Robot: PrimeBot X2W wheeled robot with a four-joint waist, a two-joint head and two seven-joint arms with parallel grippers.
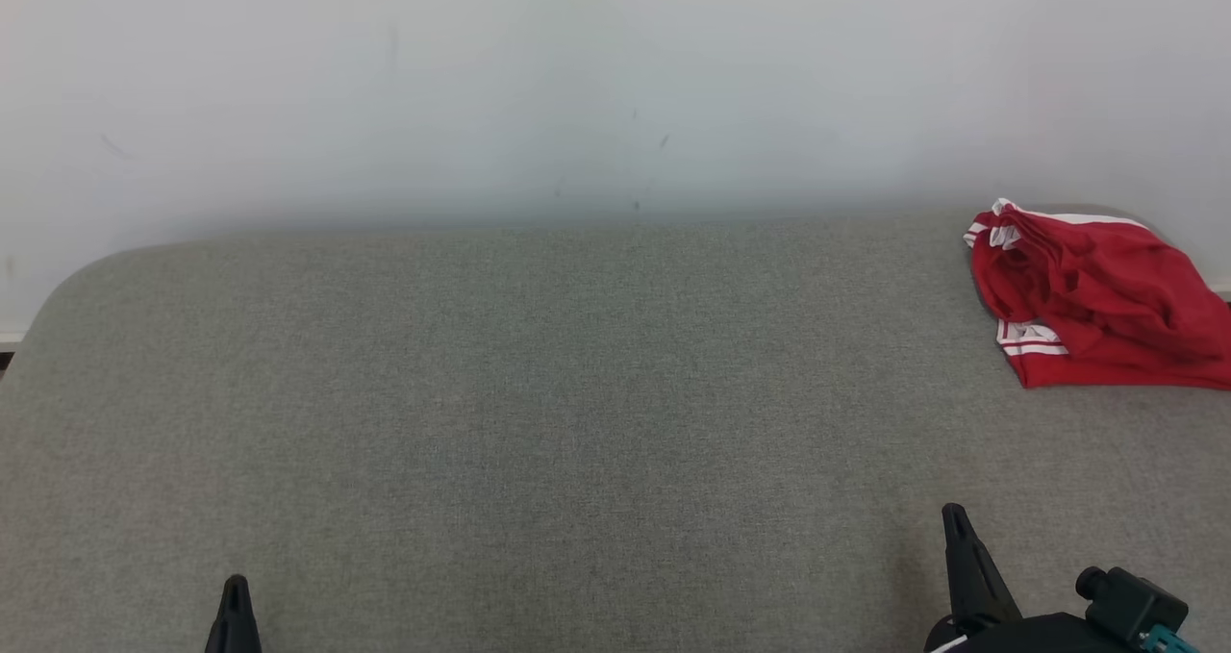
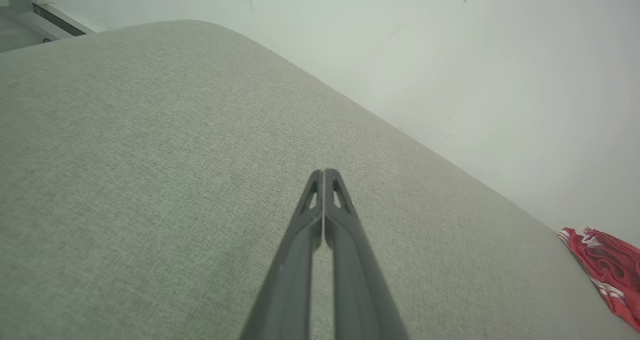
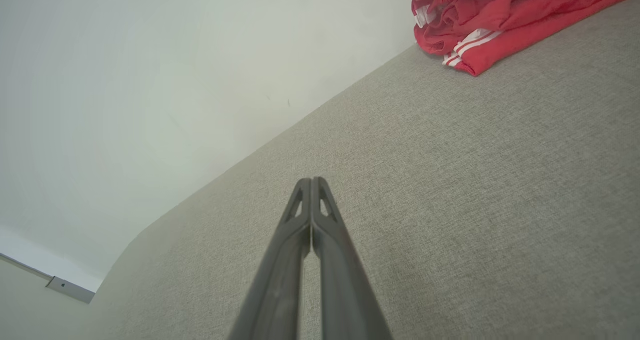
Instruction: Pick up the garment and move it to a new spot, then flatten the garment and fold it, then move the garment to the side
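Observation:
The garment is red with white stripes and lies bunched at the far right of the grey fabric surface, close to the wall. It also appears at the right edge of the left wrist view as the garment and at the top right of the right wrist view as the garment. My left gripper sits at the lower left, shut and empty, its fingertips pressed together. My right gripper is at the lower right, well short of the garment, also shut with nothing held.
A pale wall rises directly behind the surface. The surface's far left corner is rounded. A baseboard strip runs along the floor beyond that corner.

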